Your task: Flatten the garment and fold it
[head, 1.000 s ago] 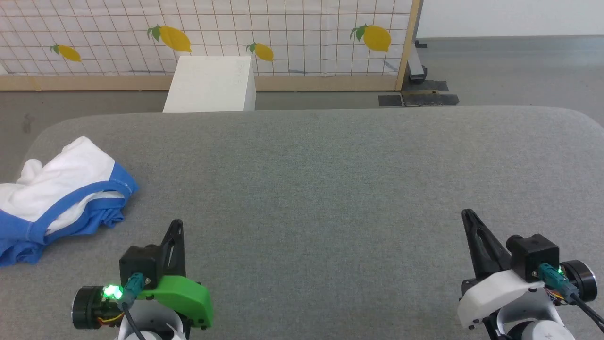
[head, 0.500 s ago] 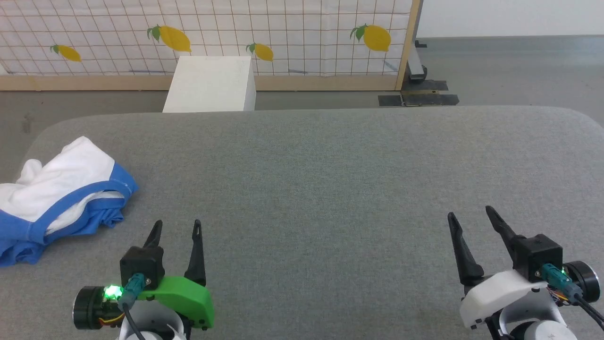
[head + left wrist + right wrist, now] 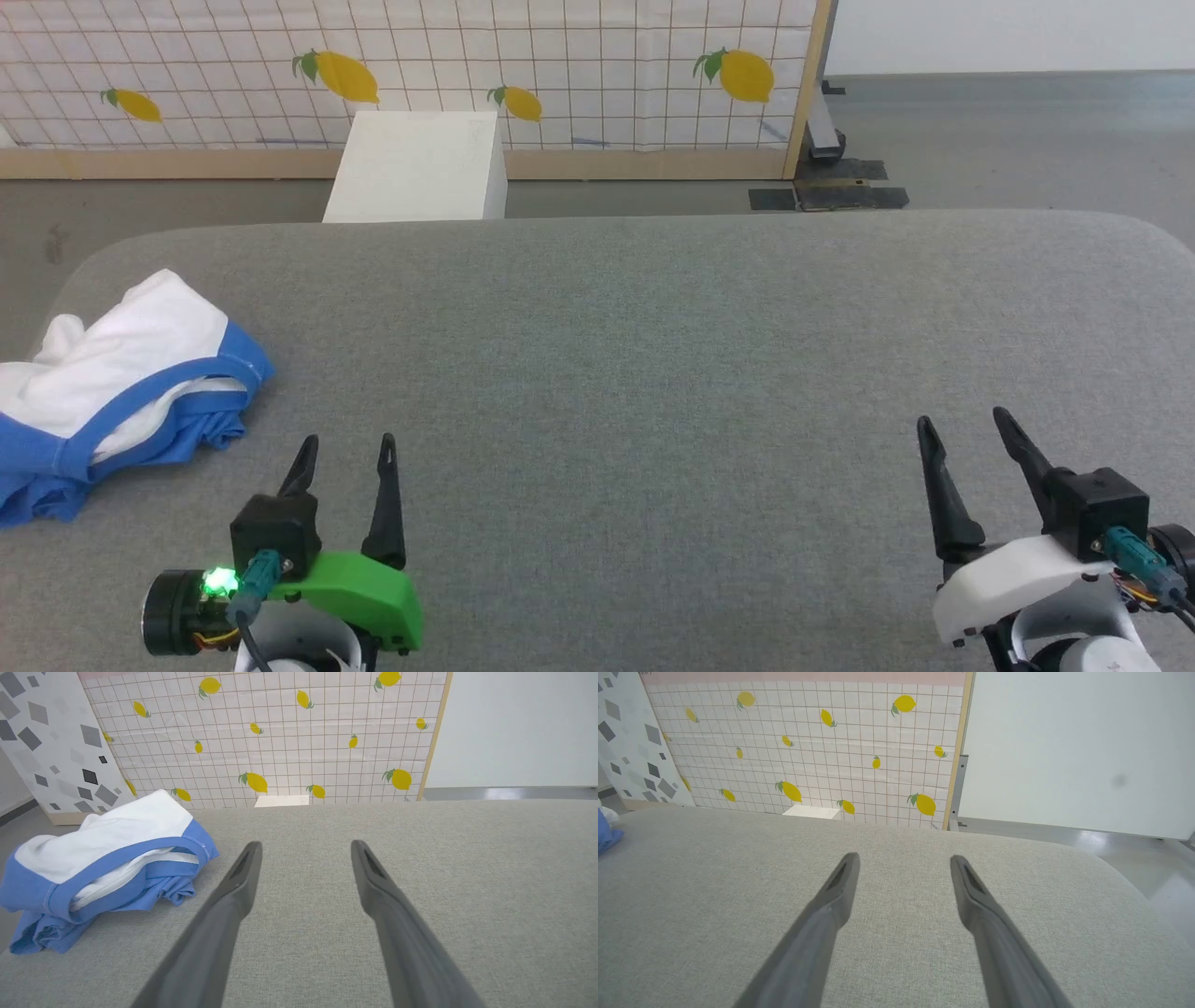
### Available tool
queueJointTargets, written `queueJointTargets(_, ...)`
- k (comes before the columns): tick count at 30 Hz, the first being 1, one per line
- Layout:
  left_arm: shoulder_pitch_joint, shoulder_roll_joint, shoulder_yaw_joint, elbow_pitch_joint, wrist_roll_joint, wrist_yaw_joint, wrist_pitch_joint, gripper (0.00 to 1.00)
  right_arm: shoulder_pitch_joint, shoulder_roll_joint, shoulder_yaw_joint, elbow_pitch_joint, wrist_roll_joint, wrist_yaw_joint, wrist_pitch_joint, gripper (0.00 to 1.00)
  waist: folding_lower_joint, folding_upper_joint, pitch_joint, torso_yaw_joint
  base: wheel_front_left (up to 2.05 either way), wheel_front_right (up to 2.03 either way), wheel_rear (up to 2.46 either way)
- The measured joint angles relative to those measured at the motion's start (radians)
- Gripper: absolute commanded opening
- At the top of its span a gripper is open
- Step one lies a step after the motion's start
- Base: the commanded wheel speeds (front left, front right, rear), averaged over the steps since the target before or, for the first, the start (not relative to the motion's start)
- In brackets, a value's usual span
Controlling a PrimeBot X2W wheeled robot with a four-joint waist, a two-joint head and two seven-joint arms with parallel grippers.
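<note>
The garment (image 3: 121, 373) lies crumpled in a heap at the table's (image 3: 607, 355) left edge, roughly midway between its near and far sides. White cloth is on top, and a blue band and blue folds lie beneath.

The left gripper (image 3: 347, 439) is over the table's near left part, fingers spread wide with nothing between them. It sits just right of the garment and nearer the robot, without touching it. In the left wrist view the garment (image 3: 107, 858) lies left of the left gripper (image 3: 306, 843), with only grey table (image 3: 467, 868) between the fingers.

The right gripper (image 3: 963, 417) is over the table's near right part, well apart from the garment, its fingers likewise parted and empty. In the right wrist view, bare table (image 3: 714, 882) lies beyond the right gripper (image 3: 904, 856), and a blue scrap of the garment (image 3: 605, 837) shows at the table's left edge.

Past the table's far edge stands a white box (image 3: 420, 168), with a lemon-print screen (image 3: 579, 56) behind it.
</note>
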Motion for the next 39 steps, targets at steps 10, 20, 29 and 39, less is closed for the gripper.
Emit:
queueJointTargets(10,0.013,0.000,0.005,-0.001,-0.008,0.003,-0.021,1.00,0.006,0.000,-0.025,0.000,0.002,0.000,-0.022,1.00,0.0000,0.0000,0.000,0.020,0.00,0.00,0.00)
queueJointTargets(20,0.022,0.000,0.010,-0.002,-0.018,0.010,-0.040,1.00,0.016,0.000,-0.036,-0.001,0.001,0.000,-0.044,1.00,0.0000,0.0000,0.000,0.062,0.00,0.00,0.00)
queueJointTargets(29,0.037,0.000,0.012,-0.002,-0.027,0.021,-0.058,1.00,0.019,0.000,-0.017,0.005,0.000,0.000,-0.060,1.00,0.0000,0.0000,-0.003,0.114,0.00,0.00,0.00)
queueJointTargets(39,0.053,0.000,0.012,-0.002,-0.034,0.028,-0.075,1.00,0.019,0.000,0.011,0.019,-0.001,0.000,-0.080,1.00,0.0000,0.0000,-0.008,0.188,0.00,0.00,0.00)
